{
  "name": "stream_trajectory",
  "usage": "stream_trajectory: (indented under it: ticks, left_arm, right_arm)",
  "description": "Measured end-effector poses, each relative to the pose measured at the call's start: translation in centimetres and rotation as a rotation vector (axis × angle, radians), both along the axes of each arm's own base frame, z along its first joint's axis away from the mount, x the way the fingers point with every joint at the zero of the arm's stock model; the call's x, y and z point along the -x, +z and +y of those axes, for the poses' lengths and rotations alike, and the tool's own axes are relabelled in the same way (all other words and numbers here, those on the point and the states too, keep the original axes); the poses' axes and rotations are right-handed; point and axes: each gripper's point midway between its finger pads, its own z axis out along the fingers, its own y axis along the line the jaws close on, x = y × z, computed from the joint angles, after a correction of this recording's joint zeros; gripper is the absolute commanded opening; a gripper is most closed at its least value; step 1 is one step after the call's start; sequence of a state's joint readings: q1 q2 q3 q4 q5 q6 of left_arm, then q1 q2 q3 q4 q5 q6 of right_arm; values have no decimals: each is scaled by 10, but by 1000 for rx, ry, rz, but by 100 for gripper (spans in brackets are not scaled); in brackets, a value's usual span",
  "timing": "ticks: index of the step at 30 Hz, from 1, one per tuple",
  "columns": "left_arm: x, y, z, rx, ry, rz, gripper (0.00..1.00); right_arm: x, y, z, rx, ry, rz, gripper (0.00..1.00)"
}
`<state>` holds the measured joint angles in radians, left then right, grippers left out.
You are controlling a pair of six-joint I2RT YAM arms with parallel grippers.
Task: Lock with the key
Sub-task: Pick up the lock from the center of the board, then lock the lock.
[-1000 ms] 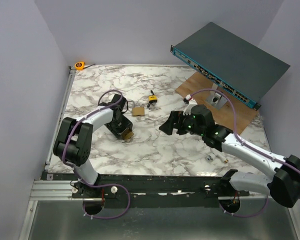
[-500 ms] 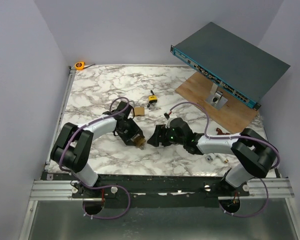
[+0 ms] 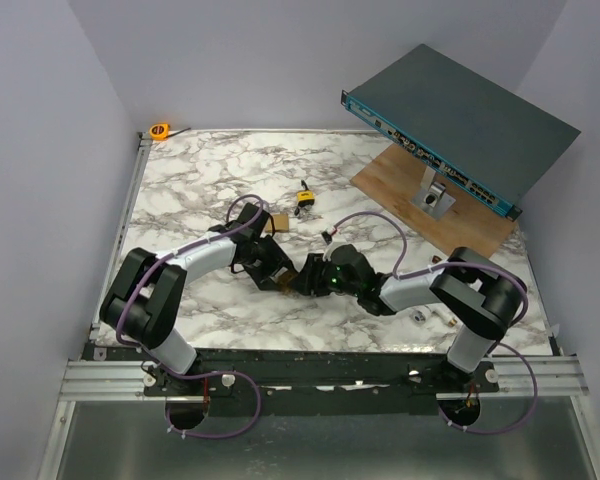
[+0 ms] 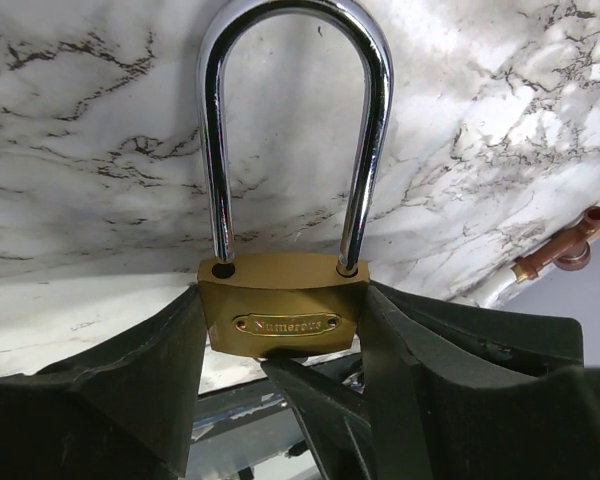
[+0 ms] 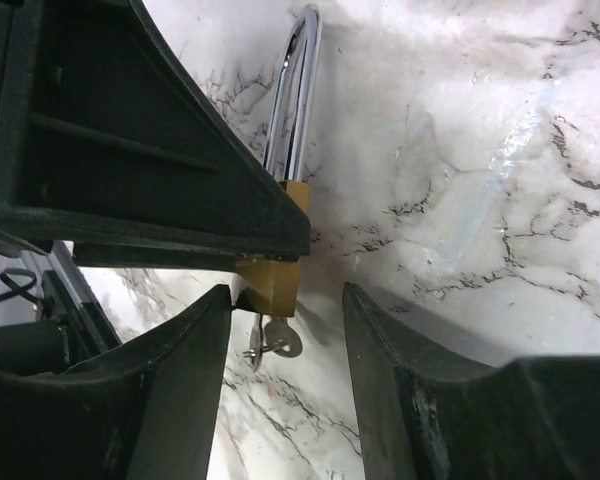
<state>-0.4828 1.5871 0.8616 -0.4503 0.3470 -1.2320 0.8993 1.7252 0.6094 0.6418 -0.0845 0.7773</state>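
Padlock [image 4: 285, 300] body clamped in left gripper [image 3: 276, 276]; right gripper [image 5: 285, 300], jaws apart, straddles hanging key [image 5: 276, 344]: centre on its bow before closing.

Brass-gold padlock [image 4: 285, 300] with silver shackle [image 4: 217, 150], black end effector fingers [image 4: 110, 400], grey-veined white marble table [image 4: 90, 110], teal server box [image 3: 470, 105].

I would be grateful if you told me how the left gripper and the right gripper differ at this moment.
The left gripper is shut on the brass padlock, while the right gripper stands open and holds nothing. The left gripper's fingers press the padlock's sides; the right gripper's fingers flank the key under the padlock, apart from it. Both are black two-finger grippers, facing each other over the marble table.
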Motion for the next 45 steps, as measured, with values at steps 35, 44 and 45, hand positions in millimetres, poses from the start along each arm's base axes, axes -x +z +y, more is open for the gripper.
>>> stream_trajectory:
  ticks: [35,44,45]
  left_arm:
    - [-25,269,14,308,-172,-946,94]
    - [6,392,47,281,-337,-1466,87]
    - [13,404,44,291,-382,-1518,85]
  right_arm:
    - [-21,256,-12,-233,-70,-382,1]
    - [14,382,-30,-296,82,-610,1]
    - [21,389,-30,-297,119,-623,1]
